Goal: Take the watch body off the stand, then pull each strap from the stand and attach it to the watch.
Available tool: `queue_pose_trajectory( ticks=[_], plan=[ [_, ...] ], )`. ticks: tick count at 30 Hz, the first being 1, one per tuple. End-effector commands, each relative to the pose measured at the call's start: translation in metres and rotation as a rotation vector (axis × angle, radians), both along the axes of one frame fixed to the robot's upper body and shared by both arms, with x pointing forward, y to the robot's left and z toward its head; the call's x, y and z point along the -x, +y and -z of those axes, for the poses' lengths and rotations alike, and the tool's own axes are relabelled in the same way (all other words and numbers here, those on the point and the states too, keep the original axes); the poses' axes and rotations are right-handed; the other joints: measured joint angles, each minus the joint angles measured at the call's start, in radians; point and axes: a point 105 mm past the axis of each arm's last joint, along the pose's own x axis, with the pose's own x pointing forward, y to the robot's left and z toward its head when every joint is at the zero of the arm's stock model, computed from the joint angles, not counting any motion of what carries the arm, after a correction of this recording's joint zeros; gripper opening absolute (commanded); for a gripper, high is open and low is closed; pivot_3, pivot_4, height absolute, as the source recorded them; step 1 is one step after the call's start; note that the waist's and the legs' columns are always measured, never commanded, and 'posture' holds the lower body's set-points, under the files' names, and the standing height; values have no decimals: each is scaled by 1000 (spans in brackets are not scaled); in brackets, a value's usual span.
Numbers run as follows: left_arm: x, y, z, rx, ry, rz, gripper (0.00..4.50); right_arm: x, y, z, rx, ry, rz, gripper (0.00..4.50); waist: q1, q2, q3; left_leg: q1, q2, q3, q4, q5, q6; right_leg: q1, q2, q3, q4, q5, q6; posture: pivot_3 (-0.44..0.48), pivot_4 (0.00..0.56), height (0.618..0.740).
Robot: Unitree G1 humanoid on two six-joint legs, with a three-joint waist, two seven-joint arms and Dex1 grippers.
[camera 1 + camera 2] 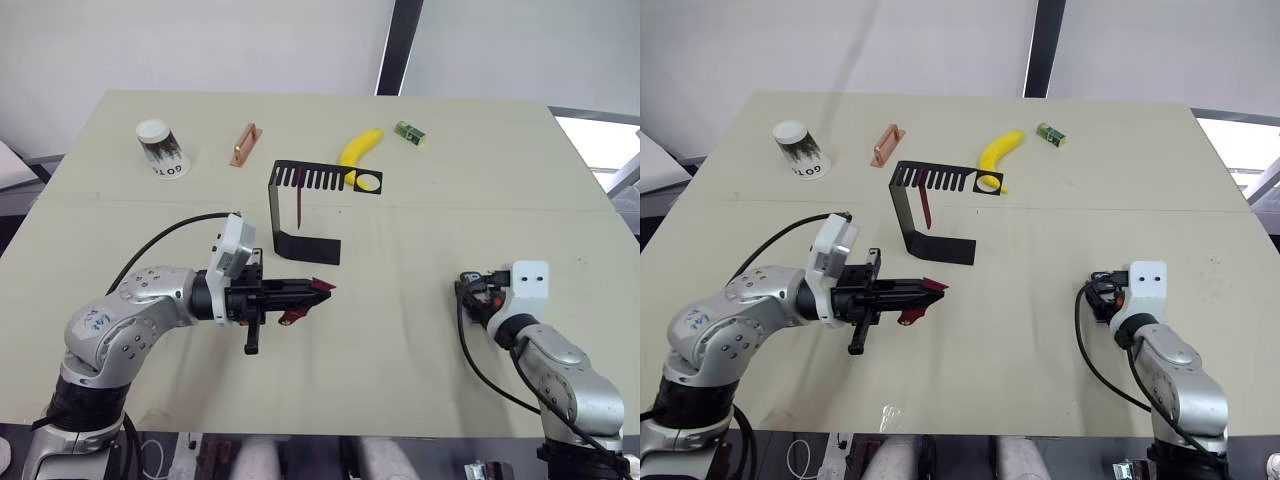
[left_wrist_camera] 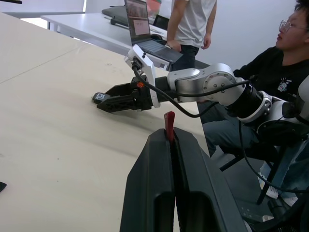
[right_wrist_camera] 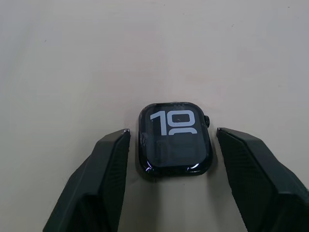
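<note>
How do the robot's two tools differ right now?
The left tool is shut on a dark red strap, raised off the table; the right tool is open, low, flanking the watch body without touching it. Both have black fingers.

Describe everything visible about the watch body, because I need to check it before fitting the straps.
The small black rounded-square watch body lies flat on the beige tabletop, screen up. Its glossy dark face shows large light digits, and a small crown knob sticks out from one side. No strap is attached. It sits between the right hand's open black fingers, which flank it without touching.
</note>
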Motion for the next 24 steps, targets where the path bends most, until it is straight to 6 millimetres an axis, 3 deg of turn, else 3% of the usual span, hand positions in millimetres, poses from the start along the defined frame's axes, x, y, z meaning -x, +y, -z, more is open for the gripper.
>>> queue_pose_trajectory(
  ticks=[1,6,15,18,20,24],
  plan=[
    [5,-1,-8,22,-37,15,0,4,-14,9,8,37,62,1544,0,0,0,0,0,0,0,0,0,0,0,0,0,0,0,0,150,740],
    [6,0,-6,17,-37,16,0,3,-3,-6,63,-3,-28,1529,0,0,0,0,0,0,0,0,0,0,0,0,0,0,0,0,150,740],
    [1,13,-1,-87,-110,4,0,14,51,-67,124,-2,-559,1529,-8,1,1,0,0,1,-1,0,0,-1,1,0,0,0,0,0,150,740],
    [-6,18,4,-157,-188,-9,0,19,69,-75,48,92,-744,1529,-9,1,1,0,0,0,-1,0,0,-1,1,0,-1,0,0,0,150,740],
    [-11,21,8,-230,-300,-13,0,21,86,-77,-91,194,-865,1529,-10,1,1,0,0,0,-1,0,1,0,0,0,-1,0,0,0,150,740],
    [-13,24,14,-310,-427,1,0,23,106,-77,-231,341,-985,1529,-15,1,1,0,0,1,0,0,1,-1,0,0,-2,0,0,0,150,740]
  ],
)
